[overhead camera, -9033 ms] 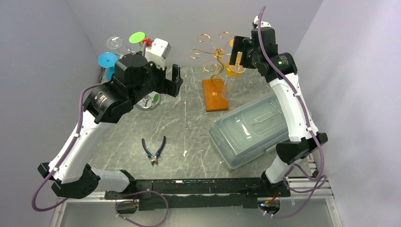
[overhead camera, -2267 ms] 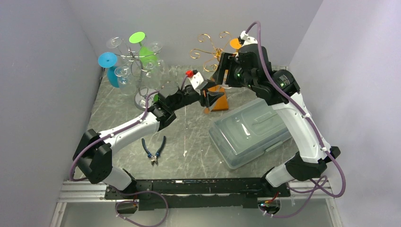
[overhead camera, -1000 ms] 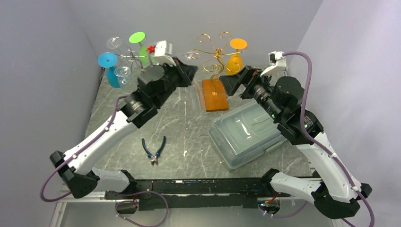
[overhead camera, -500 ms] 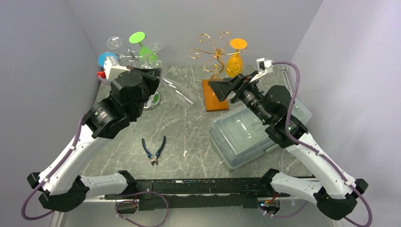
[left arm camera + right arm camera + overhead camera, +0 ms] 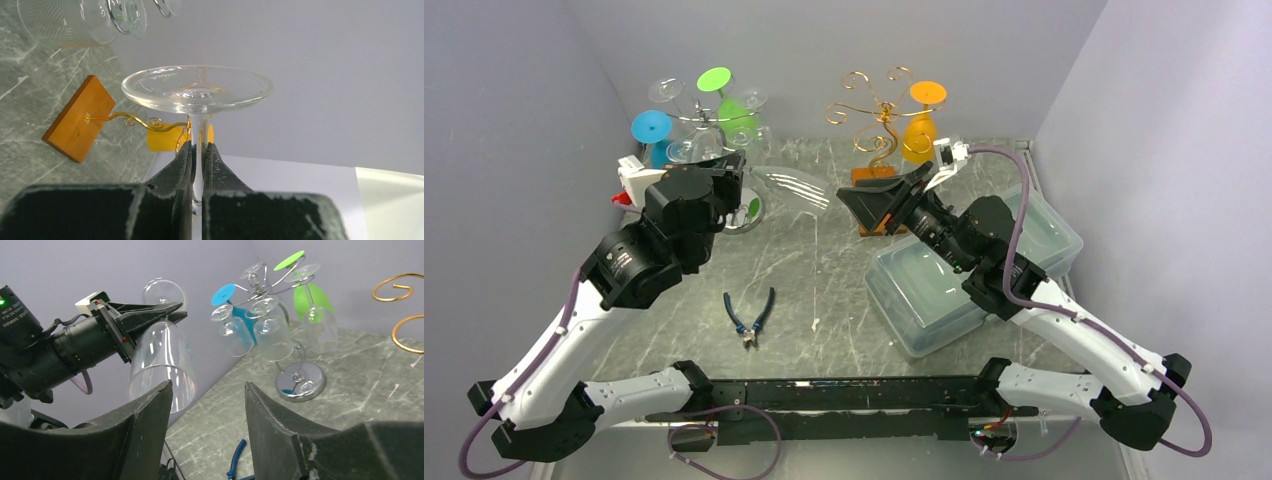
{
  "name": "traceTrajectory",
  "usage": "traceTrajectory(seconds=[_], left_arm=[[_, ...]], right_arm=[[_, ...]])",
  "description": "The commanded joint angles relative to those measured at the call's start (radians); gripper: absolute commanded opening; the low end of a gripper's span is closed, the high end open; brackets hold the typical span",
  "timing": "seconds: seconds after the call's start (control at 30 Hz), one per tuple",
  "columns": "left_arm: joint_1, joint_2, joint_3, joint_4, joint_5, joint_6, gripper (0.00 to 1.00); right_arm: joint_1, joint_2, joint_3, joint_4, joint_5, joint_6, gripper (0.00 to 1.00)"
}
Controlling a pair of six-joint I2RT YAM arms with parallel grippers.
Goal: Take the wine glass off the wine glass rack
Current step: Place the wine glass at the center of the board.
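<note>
The wine glass (image 5: 197, 89) is clamped by its stem in the left gripper (image 5: 199, 150), just beside the wine glass rack (image 5: 300, 382); the right gripper (image 5: 207, 405) is spread apart, empty.

A clear wine glass (image 5: 160, 365) is hovering tilted just beside the chrome wine glass rack (image 5: 300, 382), free of its hooks, its thin stem being pinched by the left gripper (image 5: 199, 150); the rack is standing upright at the bench's (image 5: 824, 290) back-left corner.
</note>
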Motion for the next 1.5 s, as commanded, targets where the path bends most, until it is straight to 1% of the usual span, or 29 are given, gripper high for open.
traceTrajectory(seconds=[0.0,0.1,0.37,0.47,0.7,0.83,0.93,1.0,1.07,1.17,1.37,1.47], left_arm=[[0.001,-0.014,0.001,0.050,-0.015,-0.068,0.00],[0.001,-0.020,-0.022,0.093,-0.001,-0.059,0.00],[0.001,-0.026,-0.039,0.104,0.024,-0.065,0.00],[0.001,-0.034,-0.054,0.111,0.027,-0.072,0.00],[0.001,-0.052,-0.091,0.135,0.030,-0.086,0.00],[0.001,-0.061,-0.106,0.158,0.032,-0.067,0.00],[0.001,-0.061,-0.109,0.156,0.042,-0.048,0.09],[0.001,-0.061,-0.110,0.143,0.045,-0.032,0.16],[0.001,-0.062,-0.115,0.128,0.049,-0.033,0.20],[0.001,-0.067,-0.142,0.135,0.056,-0.027,0.28],[0.001,-0.072,-0.170,0.150,0.053,0.001,0.34],[0.001,-0.069,-0.168,0.140,0.047,0.017,0.43]], right_arm=[[0.034,0.016,0.032,0.074,0.022,-0.032,0.56],[0.056,0.038,0.053,0.066,0.039,-0.043,0.53],[0.087,0.086,0.099,0.063,0.066,-0.048,0.45],[0.095,0.102,0.112,0.068,0.066,-0.033,0.38],[0.109,0.133,0.136,0.067,0.078,0.001,0.24],[0.114,0.139,0.142,0.057,0.095,0.009,0.12],[0.117,0.140,0.149,0.046,0.109,0.013,0.00],[0.118,0.139,0.153,0.041,0.122,0.016,0.00],[0.120,0.143,0.160,0.030,0.133,0.020,0.00],[0.120,0.144,0.168,0.016,0.147,0.026,0.00],[0.122,0.151,0.186,-0.013,0.168,0.033,0.00],[0.122,0.152,0.192,-0.023,0.184,0.037,0.00]])
